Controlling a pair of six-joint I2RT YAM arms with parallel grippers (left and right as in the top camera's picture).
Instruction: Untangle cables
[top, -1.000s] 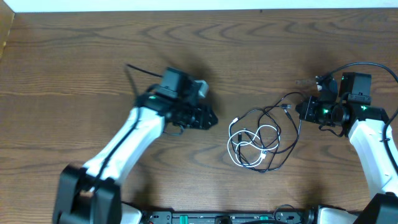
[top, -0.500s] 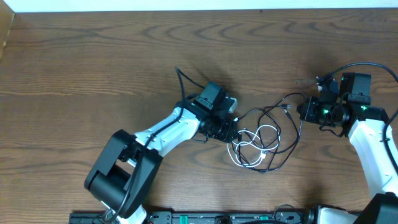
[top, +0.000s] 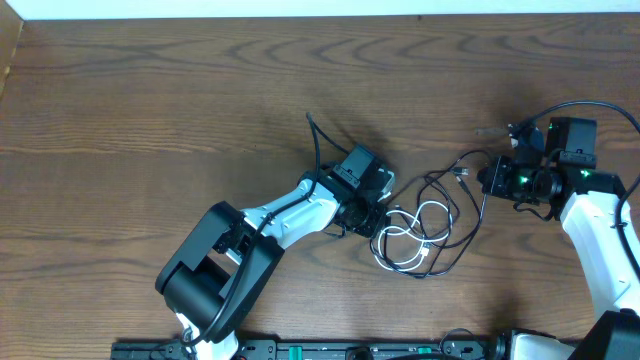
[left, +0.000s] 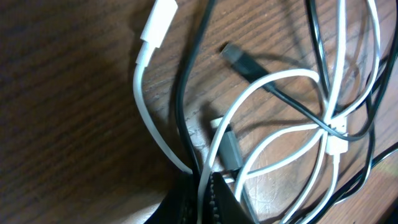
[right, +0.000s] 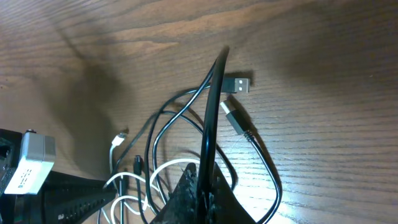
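Where the thin white cord (left: 144, 93) and thin black cords (left: 185, 87) loop over each other on the grained brown wooden table (top: 150, 110), my left hand (top: 376, 224) is pressed together, pinching the white cord and a black strand. Right hand (right: 203, 184) pinches one black strand. A silver metal USB plug (right: 238, 84) lies nearby. My fingers hide the exact pinch points.

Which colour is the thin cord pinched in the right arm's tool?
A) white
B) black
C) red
B: in the right wrist view, the thin black cord runs straight up out of the shut right tool.
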